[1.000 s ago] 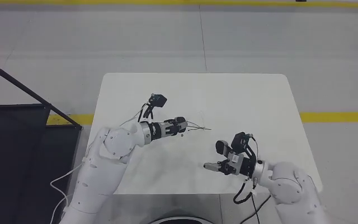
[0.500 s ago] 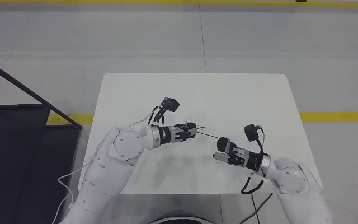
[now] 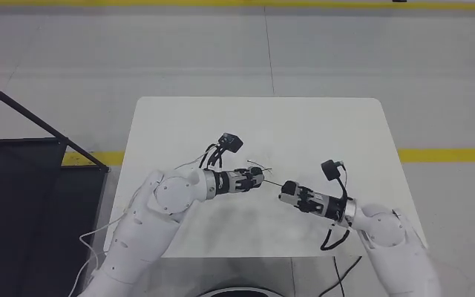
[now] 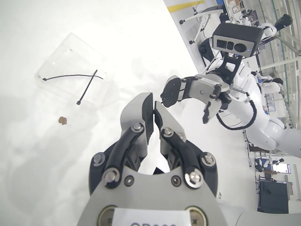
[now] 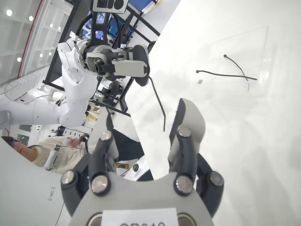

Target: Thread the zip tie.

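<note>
White table (image 3: pixel 334 126). Clear sheet (image 4: pixel 70 48) plain in wrist views, faint from top. Left gripper (image 4: pixel 154 105) clamped on zip tie (image 5: pixel 157 95) above table centre. Right wrist view shows tie's free tail beside right gripper (image 5: pixel 144 110), fingers spread. Two spare ties (image 4: pixel 70 76) lie crossed on sheet.

You see a bright, even light; round ceiling lamps (image 5: pixel 9 12) shine overhead. The white table (image 4: pixel 70 5) glares almost to blank, and its edge bends strongly in both wrist views.

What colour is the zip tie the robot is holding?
Black. The thin plastic zip tie shows best in the right wrist view.
</note>
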You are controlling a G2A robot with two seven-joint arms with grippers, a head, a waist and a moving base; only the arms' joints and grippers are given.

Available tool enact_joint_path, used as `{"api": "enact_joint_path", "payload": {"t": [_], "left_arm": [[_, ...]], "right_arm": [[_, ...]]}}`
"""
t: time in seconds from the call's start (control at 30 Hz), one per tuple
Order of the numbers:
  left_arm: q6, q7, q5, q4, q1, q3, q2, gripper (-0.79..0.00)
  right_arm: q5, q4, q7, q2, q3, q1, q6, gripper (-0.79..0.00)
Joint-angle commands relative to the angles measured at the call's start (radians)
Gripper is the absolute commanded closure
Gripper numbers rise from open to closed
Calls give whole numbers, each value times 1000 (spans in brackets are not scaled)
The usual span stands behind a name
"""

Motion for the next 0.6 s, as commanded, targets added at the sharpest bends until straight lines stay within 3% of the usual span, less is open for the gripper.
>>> {"api": "enact_joint_path", "payload": {"t": [0.0, 0.27, 0.37, 0.4, 0.57], "left_arm": [[-1, 2, -1, 2, 0, 3, 1, 0], [1, 6, -5, 6, -7, 16, 6, 0], [3, 8, -7, 7, -10, 20, 8, 0], [3, 9, -7, 8, -11, 21, 8, 0], [0, 13, -7, 8, -14, 26, 11, 0]], "right_arm": [[-1, 6, -2, 1, -3, 4, 3, -292], [9, 19, -6, 6, -15, 17, 9, -197], [9, 21, -11, 8, -17, 18, 12, -18], [9, 22, -11, 9, -18, 19, 14, 0], [10, 24, -14, 12, -23, 22, 17, 0]]}}
